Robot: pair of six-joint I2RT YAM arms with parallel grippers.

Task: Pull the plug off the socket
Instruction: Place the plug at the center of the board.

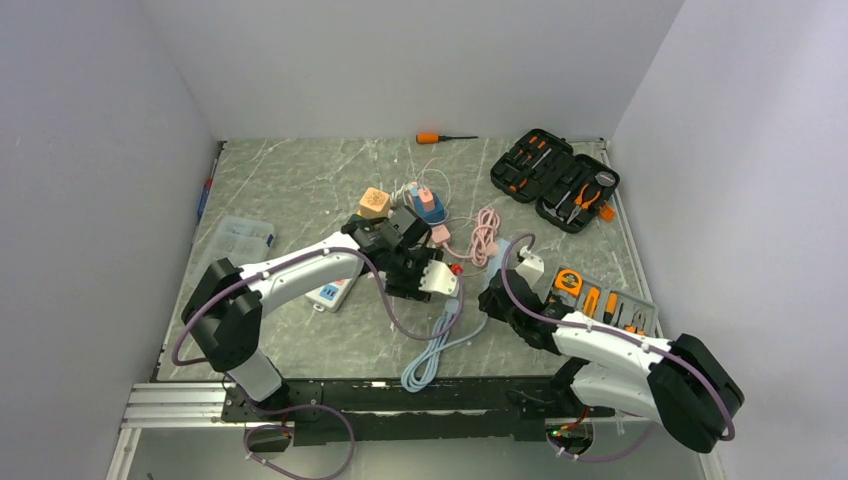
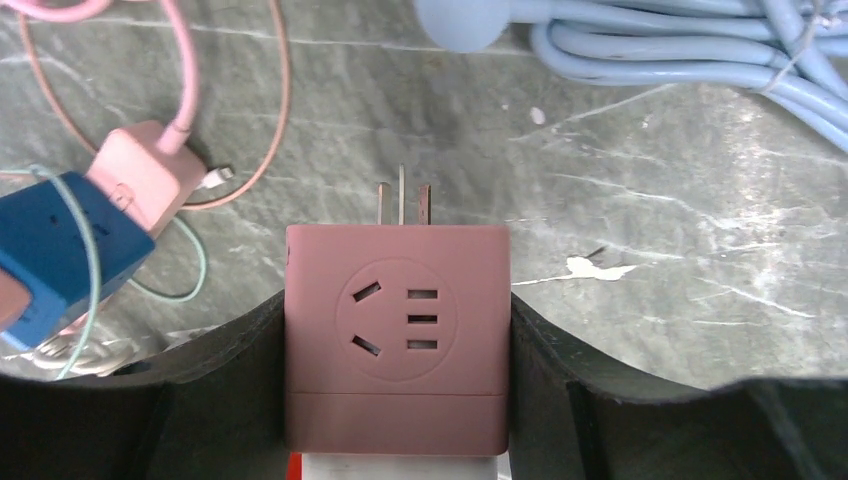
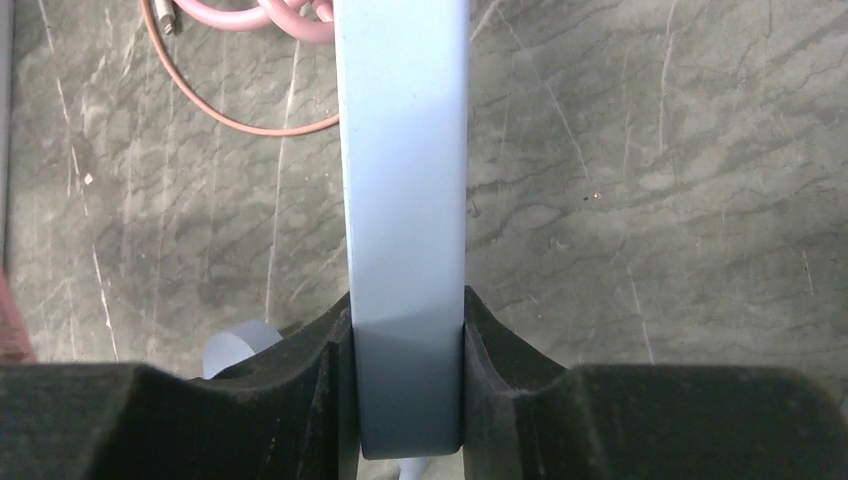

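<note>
My left gripper is shut on a dusty-pink cube plug adapter, gripping its two sides. Its three metal prongs are bare and point away over the table, in no socket. In the top view this gripper is at mid-table. My right gripper is shut on a light blue socket strip, held edge-on by its broad faces. In the top view it is just right of the left gripper, a small gap between them. The strip's light blue cable lies coiled in front.
A pink charger with pink cable and a blue cube lie behind the left gripper. An open tool case, an orange screwdriver, a tool tray, a clear box and a white strip lie around.
</note>
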